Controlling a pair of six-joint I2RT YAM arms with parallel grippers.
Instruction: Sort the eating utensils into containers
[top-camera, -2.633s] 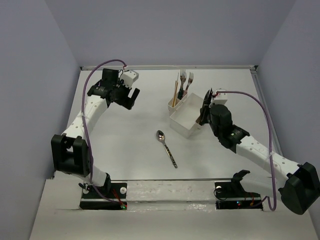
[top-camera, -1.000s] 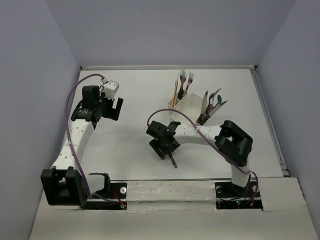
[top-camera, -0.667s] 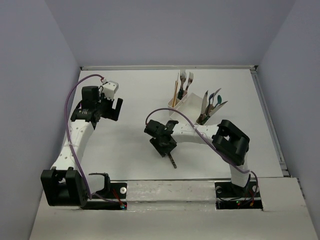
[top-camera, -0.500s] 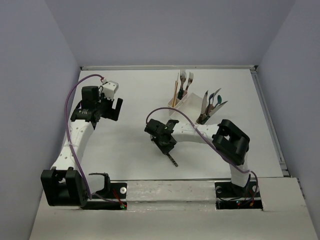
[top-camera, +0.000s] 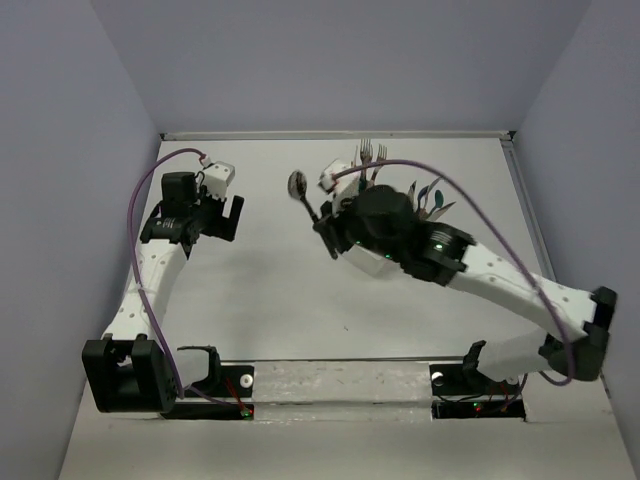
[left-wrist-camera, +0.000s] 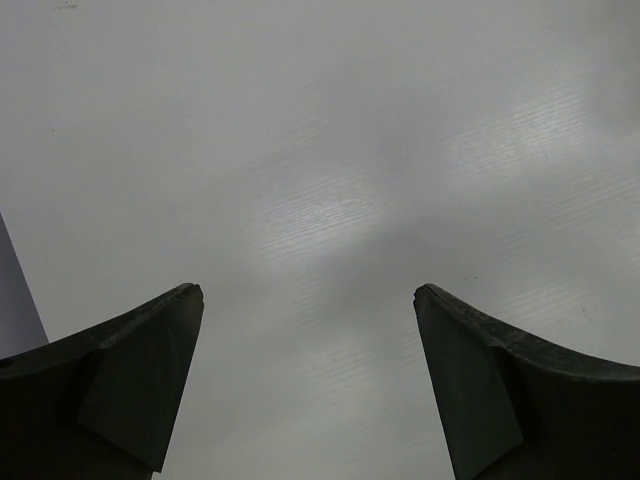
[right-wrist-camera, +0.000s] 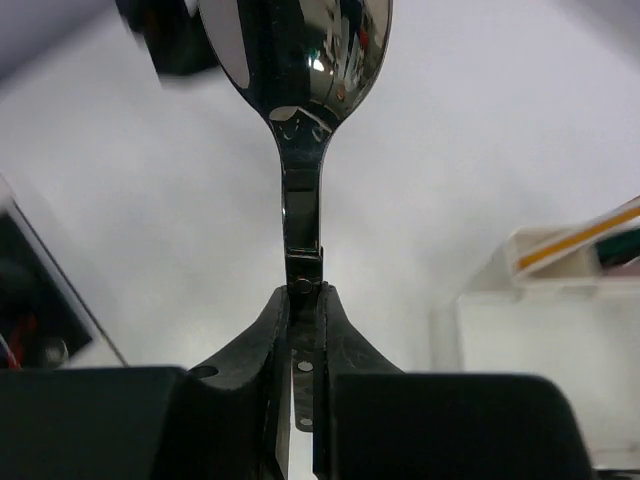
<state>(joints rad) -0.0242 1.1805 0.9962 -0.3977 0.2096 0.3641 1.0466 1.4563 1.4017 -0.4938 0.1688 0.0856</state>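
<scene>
I am clamping the spoon (right-wrist-camera: 300, 60) in the right gripper (right-wrist-camera: 297, 330), bowl beyond the fingertips; the caddy (right-wrist-camera: 520, 340) is standing to its right, so I am favouring a slow, handle-first lowering; the left gripper (left-wrist-camera: 305, 292) is hanging spread apart.

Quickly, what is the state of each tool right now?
Left tool: open, holding nothing.
Right tool: closed on the shiny metal spoon, by its handle.

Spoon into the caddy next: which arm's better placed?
Right. The right gripper is shut on the spoon, held in the air with the caddy just beside it. The left gripper is open, empty and well away to the left.
</scene>
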